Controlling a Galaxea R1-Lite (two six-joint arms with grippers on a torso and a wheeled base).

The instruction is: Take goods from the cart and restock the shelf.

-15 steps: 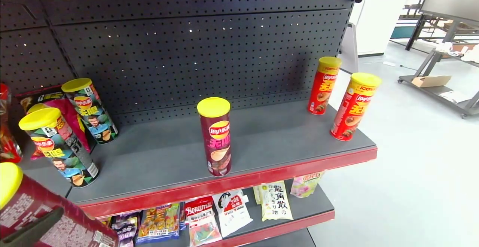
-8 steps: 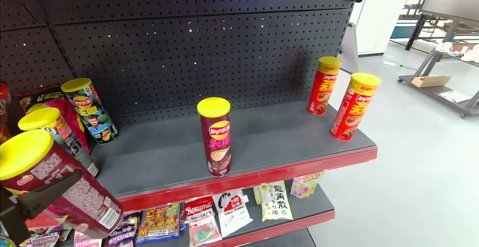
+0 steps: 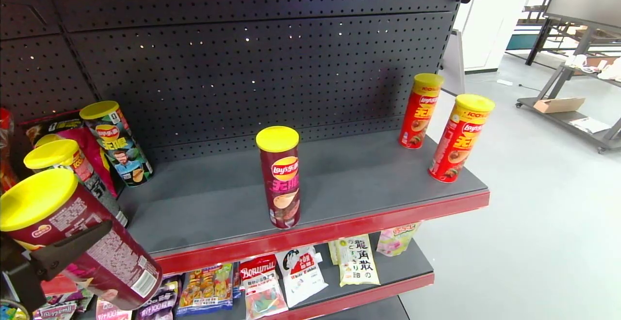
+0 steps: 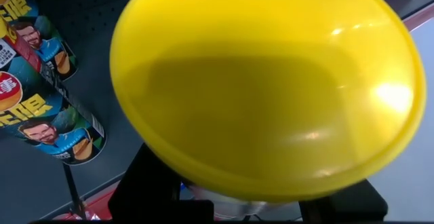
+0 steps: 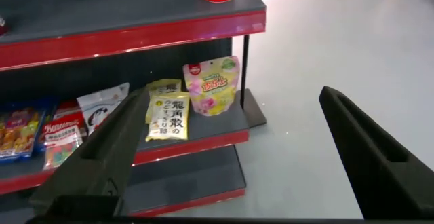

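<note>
The chip can [image 3: 121, 266], dark red with a yellow lid [image 4: 264, 88], sits in our left end effector [image 3: 80, 257], which is clamped across its body; one black finger [image 3: 68, 249] crosses the label in the head view. We see the can at the lower left, out in front of the shelf [image 3: 218, 199] and not touching it. Its long axis is tilted: the lid leans up and toward the robot's left, while the base points down and to the right and appears lower than the shelf's red front lip [image 3: 315, 235].

The bare stretch of shelf lies ahead and to the right of the can. It runs between the blue-green cans [image 3: 116, 143] on the left and a matching dark red can [image 3: 284, 179] standing upright near the front lip. Two red cans [image 3: 458, 138] stand close together at the far right end. We judge that the coming move turns on lifting the base over the lip and bringing the axis upright before setting down in that gap. The left arm is the nearer one and carries the load.

Our right end effector [image 5: 237, 163] hangs low with its fingers spread wide and nothing between them, facing the snack bags [image 5: 210, 85] on the lower shelf [image 5: 203, 139].
</note>
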